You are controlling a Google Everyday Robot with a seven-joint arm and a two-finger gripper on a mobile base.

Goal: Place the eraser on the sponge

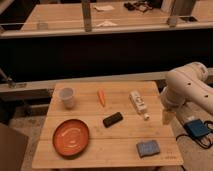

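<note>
Wooden table [112, 151] fills your view, and the claw [167, 117] hangs at its right edge, under the white arm [186, 88]; you cannot tell whether it is spread or closed. The black eraser [113, 119] lies well to the claw's left, apart from the blue sponge [148, 148], which sits below the claw and slightly left. A white bottle [138, 104] lies just left of the claw. The carrot [101, 97], cup [66, 97] and orange plate [71, 137] are farther left.

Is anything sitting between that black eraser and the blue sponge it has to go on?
No, nothing visible: only bare table lies between the eraser and the sponge. The gripper hangs at the table's edge, near the white bottle.
</note>
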